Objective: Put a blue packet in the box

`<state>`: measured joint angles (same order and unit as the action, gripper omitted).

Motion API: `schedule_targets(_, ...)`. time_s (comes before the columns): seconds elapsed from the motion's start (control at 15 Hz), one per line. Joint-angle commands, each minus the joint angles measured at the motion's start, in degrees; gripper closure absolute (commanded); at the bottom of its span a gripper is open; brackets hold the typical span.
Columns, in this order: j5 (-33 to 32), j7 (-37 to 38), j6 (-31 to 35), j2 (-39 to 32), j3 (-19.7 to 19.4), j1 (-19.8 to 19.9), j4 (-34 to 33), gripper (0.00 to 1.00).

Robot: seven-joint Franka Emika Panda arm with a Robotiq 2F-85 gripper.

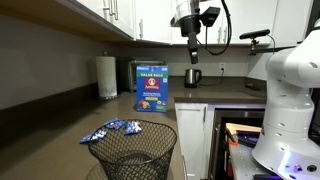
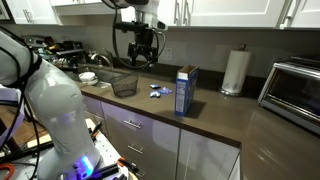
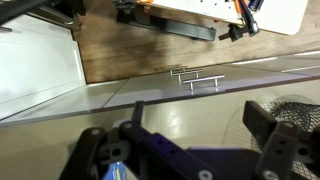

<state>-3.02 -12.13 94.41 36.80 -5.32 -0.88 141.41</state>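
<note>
Packets (image 1: 112,128) on counter (image 1: 50,135), well apart from raised hand (image 1: 191,57).

Exterior view: low on counter (image 1: 60,125), mesh basket (image 1: 135,150) close at 6 o'clock, box (image 1: 152,88) mid-distance.
Exterior view: farther off, robot body (image 2: 50,110) close at 9 o'clock.
Wrist view: high, facing down past gripper (image 3: 190,150).
Shared by exterior views: box, mesh basket.

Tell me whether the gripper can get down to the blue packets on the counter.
Probably yes. The gripper hangs high above the counter, and the blue packets lie uncovered between the wire basket and the box, so a descent from above looks free.
</note>
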Motion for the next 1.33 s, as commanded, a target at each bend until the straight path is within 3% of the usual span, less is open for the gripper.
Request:
schedule_targets(0.0,-0.15,0.45,3.38,-2.33,0.39,0.24,0.24,0.00)
schedule_targets(0.4,0.69,-1.06,14.41,-9.08,0.91,-1.00,0.10,0.00)
schedule_targets(0.73,2.31,-3.86,27.88,-18.44,2.18,-4.45,-0.66,0.00)
schedule_targets(1.0,1.88,-4.71,38.78,-27.53,3.70,-5.58,-3.53,0.00)
schedule_targets(1.27,3.48,-6.45,43.27,-35.72,5.01,-5.56,-9.08,0.00)
